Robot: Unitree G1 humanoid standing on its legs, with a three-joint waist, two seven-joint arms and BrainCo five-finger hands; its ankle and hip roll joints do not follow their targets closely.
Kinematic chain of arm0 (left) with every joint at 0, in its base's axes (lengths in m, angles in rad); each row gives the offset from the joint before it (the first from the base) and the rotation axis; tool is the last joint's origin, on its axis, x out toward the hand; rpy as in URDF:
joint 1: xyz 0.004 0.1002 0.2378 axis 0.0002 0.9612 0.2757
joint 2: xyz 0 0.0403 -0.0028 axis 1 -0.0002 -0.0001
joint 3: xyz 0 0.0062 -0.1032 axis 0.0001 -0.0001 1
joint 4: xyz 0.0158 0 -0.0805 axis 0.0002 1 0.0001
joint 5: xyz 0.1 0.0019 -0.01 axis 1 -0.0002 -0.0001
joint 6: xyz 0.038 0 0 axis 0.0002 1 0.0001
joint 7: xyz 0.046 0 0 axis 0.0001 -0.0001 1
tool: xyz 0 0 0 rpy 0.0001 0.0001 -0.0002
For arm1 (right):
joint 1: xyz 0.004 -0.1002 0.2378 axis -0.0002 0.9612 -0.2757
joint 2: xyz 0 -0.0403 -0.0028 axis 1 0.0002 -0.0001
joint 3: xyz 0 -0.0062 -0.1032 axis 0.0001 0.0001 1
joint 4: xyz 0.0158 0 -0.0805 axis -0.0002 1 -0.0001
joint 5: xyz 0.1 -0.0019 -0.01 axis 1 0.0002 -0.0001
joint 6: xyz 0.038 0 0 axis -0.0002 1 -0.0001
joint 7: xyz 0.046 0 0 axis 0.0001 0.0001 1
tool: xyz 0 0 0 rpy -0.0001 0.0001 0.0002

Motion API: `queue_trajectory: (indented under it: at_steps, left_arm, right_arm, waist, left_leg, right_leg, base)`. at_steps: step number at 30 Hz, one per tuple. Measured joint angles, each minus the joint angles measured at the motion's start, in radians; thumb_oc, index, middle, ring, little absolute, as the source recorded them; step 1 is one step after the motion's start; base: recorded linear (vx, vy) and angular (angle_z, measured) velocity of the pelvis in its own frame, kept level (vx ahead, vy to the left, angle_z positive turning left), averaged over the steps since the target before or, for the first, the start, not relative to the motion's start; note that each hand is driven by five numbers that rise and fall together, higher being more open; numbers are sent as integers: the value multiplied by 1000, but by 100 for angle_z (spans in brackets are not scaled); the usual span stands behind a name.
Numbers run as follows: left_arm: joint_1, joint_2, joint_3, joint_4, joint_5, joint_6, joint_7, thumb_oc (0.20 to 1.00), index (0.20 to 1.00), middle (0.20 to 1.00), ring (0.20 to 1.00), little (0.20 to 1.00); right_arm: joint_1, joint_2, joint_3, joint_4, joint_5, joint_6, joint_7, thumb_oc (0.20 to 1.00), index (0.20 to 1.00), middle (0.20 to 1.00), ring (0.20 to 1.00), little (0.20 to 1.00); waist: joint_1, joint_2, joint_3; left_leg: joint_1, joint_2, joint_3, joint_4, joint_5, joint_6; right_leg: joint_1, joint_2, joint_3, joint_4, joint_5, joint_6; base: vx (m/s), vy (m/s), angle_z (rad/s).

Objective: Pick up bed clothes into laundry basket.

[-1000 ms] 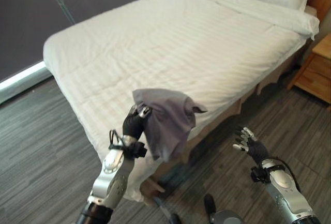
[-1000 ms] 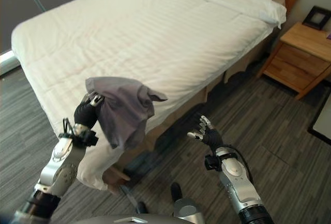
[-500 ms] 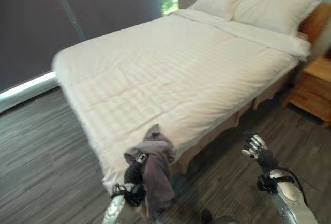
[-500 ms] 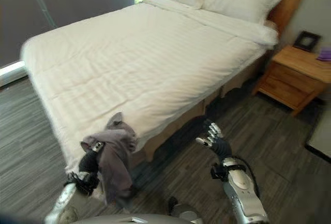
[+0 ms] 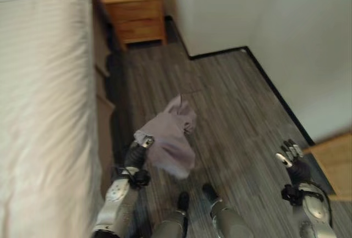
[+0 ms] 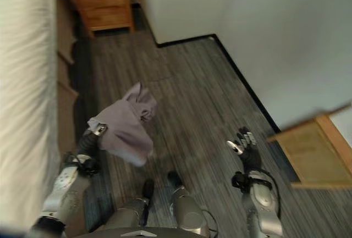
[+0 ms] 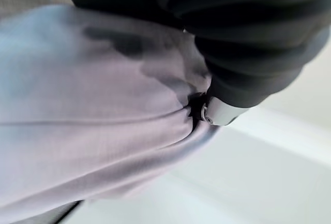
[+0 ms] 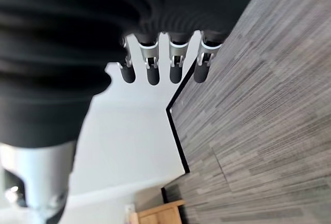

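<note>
A grey-lilac garment [image 5: 168,137] hangs in the air over the dark wood floor, just beside the bed [image 5: 38,111]. My left hand [image 5: 136,149] is shut on its upper corner, and the cloth [image 7: 88,131] drapes past the fingers in the left wrist view. My right hand [image 6: 243,147] is held up at the lower right, away from the garment, with straight fingers [image 8: 150,63] and nothing in it.
The white bed runs down the left side. A wooden nightstand [image 5: 132,7] stands at the top by a white wall [image 5: 275,34]. A wooden piece of furniture [image 6: 313,153] juts in at the right edge. Open floor lies between.
The whole view has swung right, from the bed top to the floor beside it. The garment has stayed in my left hand and now hangs over the floor. My right hand has turned and shifted sideways, still open.
</note>
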Motion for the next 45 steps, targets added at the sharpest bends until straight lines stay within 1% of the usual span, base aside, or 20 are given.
queue_trajectory:
  at_steps: [2, 4, 5, 8, 11, 13, 18, 19, 21, 22, 24, 29, 33, 37, 39, 40, 41, 42, 43, 45]
  left_arm:
    - [49, -46, 40, -17, 0, -1, 18, 200, 200, 200, 200, 200]
    - [61, -34, 54, -35, 1, 0, 29, 200, 200, 200, 200, 200]
    - [87, -34, 59, -35, 1, 2, 40, 200, 200, 200, 200, 200]
    - [70, 17, 33, -40, 1, 2, 46, 200, 200, 200, 200, 200]
    - [60, -7, 22, -21, 0, 4, 47, 200, 200, 200, 200, 200]
    - [53, -1, 25, -19, 1, 8, 45, 200, 200, 200, 200, 200]
    - [-4, -63, -24, 9, -2, 14, 42, 200, 200, 200, 200, 200]
    - [25, -65, -28, 8, -3, 19, 41, 200, 200, 200, 200, 200]
    - [79, -41, -28, -20, -2, 14, 42, 200, 200, 200, 200, 200]
    - [85, -48, -33, -20, -2, 18, 35, 200, 200, 200, 200, 200]
    - [85, -73, -34, -22, -2, 20, 24, 200, 200, 200, 200, 200]
    - [63, -72, -37, -30, -2, 24, 16, 200, 200, 200, 200, 200]
    - [92, 22, -13, -80, -2, 21, 15, 200, 200, 200, 200, 200]
    - [164, 27, 0, -65, -1, 24, 14, 200, 200, 200, 200, 200]
    - [82, 26, -5, -31, 5, 26, 14, 200, 200, 200, 200, 200]
    - [77, 30, -1, -31, 6, 26, 14, 200, 200, 200, 200, 200]
    - [65, 26, -2, -33, 6, 23, 15, 200, 200, 200, 200, 200]
    - [62, 26, -16, -21, 6, 22, 16, 200, 200, 200, 200, 200]
    - [63, 25, -17, -22, 6, 23, 17, 200, 200, 200, 200, 200]
    - [47, 22, -1, -38, 6, 22, 16, 200, 200, 200, 200, 200]
  right_arm:
    - [8, 15, -5, 11, -1, 4, -5, 1000, 1000, 1000, 1000, 1000]
    - [-25, 60, -7, 8, -1, 6, -18, 1000, 1000, 1000, 1000, 1000]
    - [-61, 84, 22, 9, -2, 9, -18, 1000, 1000, 1000, 1000, 1000]
    - [-110, 69, 71, -21, -12, 6, -10, 1000, 1000, 1000, 1000, 1000]
    - [-121, -22, 125, -31, -12, 7, -21, 1000, 1000, 1000, 1000, 1000]
    - [-115, -34, 135, -33, -13, 7, -20, 1000, 1000, 1000, 1000, 1000]
    - [49, -44, 107, -22, -38, 35, -17, 1000, 1000, 1000, 1000, 1000]
    - [63, -26, 110, -13, -29, 44, -4, 1000, 1000, 1000, 1000, 1000]
    - [-6, -40, 158, 60, -31, 47, 1, 1000, 1000, 1000, 1000, 1000]
    - [-18, -48, 141, 65, -16, 50, 3, 1000, 1000, 1000, 1000, 1000]
    - [-5, -61, 80, 53, 11, 48, 3, 1000, 1000, 1000, 1000, 1000]
    - [49, -62, 38, 52, 10, 52, 22, 1000, 1000, 1000, 1000, 1000]
    - [14, 25, 121, 19, 9, 85, 48, 1000, 1000, 1000, 1000, 1000]
    - [-73, 29, 98, -29, -1, 80, 54, 1000, 1000, 1000, 1000, 1000]
    - [-71, 9, 66, -49, -10, 80, 50, 1000, 1000, 1000, 1000, 1000]
    - [-39, 23, 78, -74, -10, 69, 47, 1000, 1000, 1000, 1000, 1000]
    - [-32, 18, 79, -81, -10, 64, 45, 1000, 1000, 1000, 1000, 1000]
    - [-25, 12, 94, -71, -10, 72, 44, 1000, 1000, 1000, 1000, 1000]
    - [-27, 3, 115, -71, -10, 84, 48, 1000, 1000, 1000, 1000, 1000]
    - [-10, -4, 115, -88, -11, 88, 50, 1000, 1000, 1000, 1000, 1000]
  waist:
    - [38, 47, -18]
    - [60, 22, -30]
    - [123, -5, -46]
    - [124, -57, -115]
    - [130, -46, -176]
    - [134, -78, -193]
    - [82, -65, -188]
    - [81, -66, -187]
    - [152, -97, -179]
    - [171, -105, -167]
    - [166, -58, -163]
    - [99, -6, -163]
    - [118, -74, -161]
    - [145, -94, -159]
    - [123, -45, -108]
    - [104, -34, -83]
    - [100, -31, -63]
    - [90, -23, -50]
    - [93, 26, -58]
    - [77, 17, -45]
  left_leg:
    - [38, 29, 61, -54, -3, -5]
    - [45, 78, 205, -83, 31, 15]
    - [75, 108, 312, -119, 35, 9]
    - [50, 169, 455, -136, 64, -42]
    - [51, 228, 551, -139, 68, -66]
    - [53, 237, 637, -137, 80, -107]
    - [46, 330, 630, -89, 125, -118]
    - [49, 361, 599, -59, 168, -165]
    - [43, 330, 237, 31, 164, -172]
    - [31, 281, 73, 45, 96, -270]
    - [33, 214, -14, 37, 113, -281]
    - [140, 224, 63, -197, 79, -248]
    - [209, 103, 130, -259, 67, -175]
    - [230, 104, 174, -259, 34, -165]
    - [200, 91, 167, -175, -2, -96]
    - [200, 47, 176, -117, -39, -70]
    - [184, 50, 176, -67, -79, -50]
    - [181, 45, 200, -32, -116, -53]
    - [166, 52, 212, -46, -119, -56]
    - [174, 28, 215, -107, -92, -97]
  right_leg:
    - [102, -107, -186, 82, -19, 10]
    - [271, -196, -361, 90, -42, 33]
    - [282, -256, -429, 168, -38, 35]
    - [385, -235, -521, 13, 14, 56]
    - [362, -152, -632, -210, 2, 36]
    - [360, -119, -574, -330, -2, 23]
    - [381, 16, -436, -433, 0, -45]
    - [382, 30, -416, -432, -11, -76]
    - [319, 21, -261, -372, 4, -137]
    - [316, 7, -220, -388, 21, -142]
    - [323, 17, -214, -407, 30, -128]
    - [322, 53, -219, -433, 46, -92]
    - [384, -52, -173, -530, 111, -35]
    - [353, -54, -124, -482, 109, -30]
    - [103, -106, -77, 6, 134, 7]
    - [-23, -175, -52, 227, 263, 45]
    - [-75, -202, -31, 303, 341, 61]
    - [-128, -225, -65, 335, 293, 77]
    - [-136, -213, -173, 170, 209, 66]
    - [-122, -134, -219, -95, 176, 51]
  base:
    - [-138, 189, -155]
    - [-209, 229, -185]
    - [-164, 92, -237]
    - [-212, -51, -193]
    - [-250, -273, -200]
    - [-112, -287, -136]
    - [-71, -248, -20]
    - [-92, -100, -69]
    - [-31, -64, -166]
    - [41, -33, -154]
    - [47, 28, -46]
    - [73, 102, 3]
    - [188, 169, -24]
    - [126, 266, -34]
    - [96, 340, -3]
    - [352, 156, 4]
    - [319, -2, -16]
    - [357, -90, -48]
    - [252, -117, -36]
    - [566, -274, -8]
